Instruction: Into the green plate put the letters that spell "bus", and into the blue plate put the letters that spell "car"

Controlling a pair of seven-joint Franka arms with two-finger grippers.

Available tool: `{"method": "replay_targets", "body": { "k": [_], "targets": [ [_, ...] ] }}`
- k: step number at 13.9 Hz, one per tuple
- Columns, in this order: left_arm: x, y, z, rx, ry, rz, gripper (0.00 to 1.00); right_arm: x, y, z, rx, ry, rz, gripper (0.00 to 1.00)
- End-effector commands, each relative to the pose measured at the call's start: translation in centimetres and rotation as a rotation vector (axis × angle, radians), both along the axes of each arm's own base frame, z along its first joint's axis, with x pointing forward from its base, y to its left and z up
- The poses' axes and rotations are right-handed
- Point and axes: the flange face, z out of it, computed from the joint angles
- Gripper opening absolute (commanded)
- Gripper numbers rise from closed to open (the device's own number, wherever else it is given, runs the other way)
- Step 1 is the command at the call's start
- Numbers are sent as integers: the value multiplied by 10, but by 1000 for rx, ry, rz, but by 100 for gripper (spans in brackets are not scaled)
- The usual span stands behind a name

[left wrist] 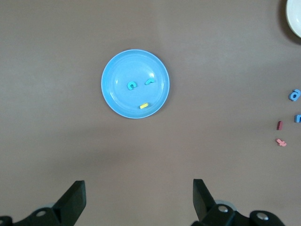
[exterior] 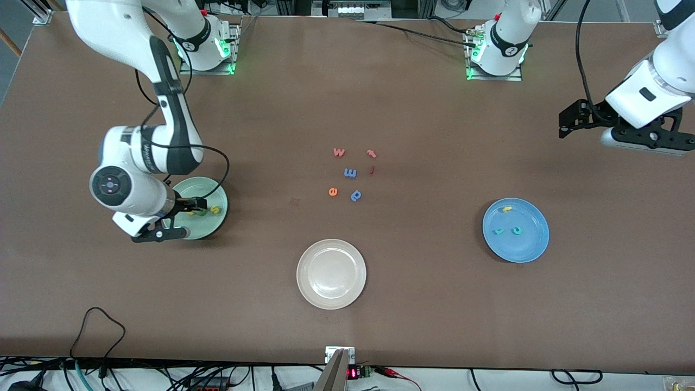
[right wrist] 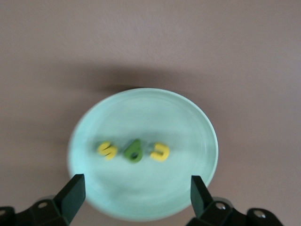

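Note:
The green plate [exterior: 216,191] [right wrist: 141,113] lies toward the right arm's end of the table. In it, in a row, lie the yellow s [right wrist: 107,150] [exterior: 215,209], the green b [right wrist: 134,151] [exterior: 202,212] and the yellow u [right wrist: 161,152]. My right gripper [right wrist: 136,183] [exterior: 196,218] hangs open just over the plate, holding nothing. The blue plate [exterior: 529,247] [left wrist: 115,92] holds the teal c [left wrist: 132,85] [exterior: 517,230], the teal r [left wrist: 149,81] and the yellow l [left wrist: 144,105] [exterior: 507,209]. My left gripper [left wrist: 138,188] [exterior: 563,125] waits open and empty, high over bare table at the left arm's end.
An off-white plate [exterior: 331,301] [left wrist: 295,19] lies nearest the front camera, mid-table. Loose letters lie in the table's middle: a red w [exterior: 339,152], a blue m [exterior: 350,173], an orange e [exterior: 333,191], a blue p-like letter [exterior: 356,195] and two small red ones [exterior: 371,153].

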Motion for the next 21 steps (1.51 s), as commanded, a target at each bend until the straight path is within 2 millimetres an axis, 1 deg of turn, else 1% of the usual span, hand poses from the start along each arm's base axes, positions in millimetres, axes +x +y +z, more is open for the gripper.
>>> {"method": "replay_targets", "body": {
  "k": [1, 2, 3, 4, 5, 6, 7, 8, 9, 10, 11, 12, 13, 15, 16, 17, 18, 19, 21],
  "targets": [
    [7, -3, 11, -21, -12, -24, 100, 6, 14, 85, 25, 11, -64, 100],
    [8, -3, 11, -13, -14, -27, 100, 9, 13, 111, 25, 10, -89, 100],
    [8, -3, 12, -12, -17, -27, 100, 11, 5, 131, 16, 9, -119, 100],
    [8, -3, 13, -10, -17, -26, 100, 12, -8, 148, 3, 3, -146, 100],
    [8, -3, 13, -12, -17, -21, 100, 11, -23, 173, 5, -20, -160, 100],
    [8, 1, 12, -13, -14, -10, 100, 8, -38, 200, 16, -54, -180, 100],
    [9, 4, 11, -10, -13, -7, 100, 4, -60, 220, 32, -86, -205, 100],
    [10, 3, 10, -5, -13, -8, 100, 0, -82, 235, 53, -105, -212, 100],
    [10, 3, 10, -5, -13, -8, 100, -8, -100, 257, 95, -133, -213, 100],
    [10, 3, 10, -5, -13, -8, 100, -14, -111, 268, 124, -138, -214, 100],
    [10, 3, 11, -5, -15, -8, 100, -25, -126, 281, 154, -122, -224, 100],
    [10, 4, 11, -8, -16, -6, 100, -34, -141, 290, 173, -120, -242, 100],
    [11, 7, 11, -8, -15, 2, 100, -40, -164, 292, 187, -118, -267, 100],
    [10, 8, 12, -7, -18, 3, 100, -47, -185, 285, 174, -103, -220, 100],
    [9, 9, 13, -7, -18, 5, 100, -47, -186, 279, 148, -96, -179, 100],
    [10, 9, 13, -7, -19, 5, 100, -47, -185, 278, 124, -90, -169, 100],
    [9, 7, 13, -7, -18, 2, 100, -45, -172, 277, 98, -86, -148, 100],
    [9, 6, 13, -7, -19, 0, 100, -45, -165, 278, 73, -88, -139, 100],
    [9, 7, 14, -7, -18, 0, 100, -49, -161, 277, 74, -107, -130, 100]
  ]
}}
